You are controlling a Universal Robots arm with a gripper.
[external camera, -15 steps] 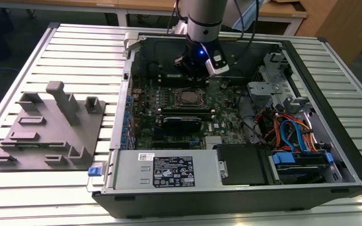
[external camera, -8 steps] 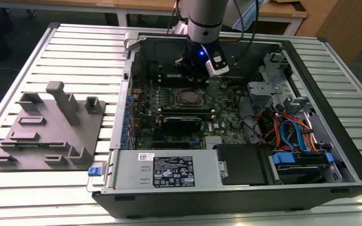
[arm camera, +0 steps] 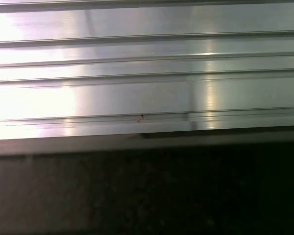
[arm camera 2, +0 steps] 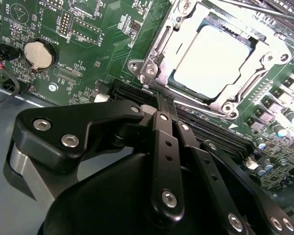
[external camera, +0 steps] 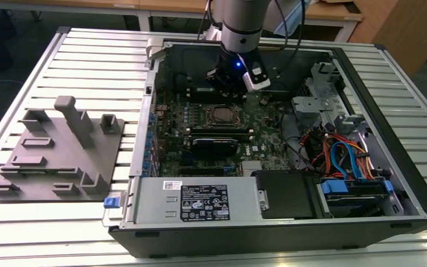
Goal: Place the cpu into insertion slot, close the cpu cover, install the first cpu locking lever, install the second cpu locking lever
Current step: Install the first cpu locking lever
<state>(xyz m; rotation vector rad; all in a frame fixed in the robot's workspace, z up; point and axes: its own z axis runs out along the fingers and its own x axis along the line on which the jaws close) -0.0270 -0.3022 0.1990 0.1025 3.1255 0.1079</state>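
The cpu [arm camera 2: 218, 56] lies seated just beyond the closed pincer [arm camera 2: 163, 99].

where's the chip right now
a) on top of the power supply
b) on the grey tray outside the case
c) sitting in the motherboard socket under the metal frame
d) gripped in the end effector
c: in the second wrist view the chip lies flat in the socket with the metal frame down around it, while the end effector sits beside it, fingers together and holding nothing.
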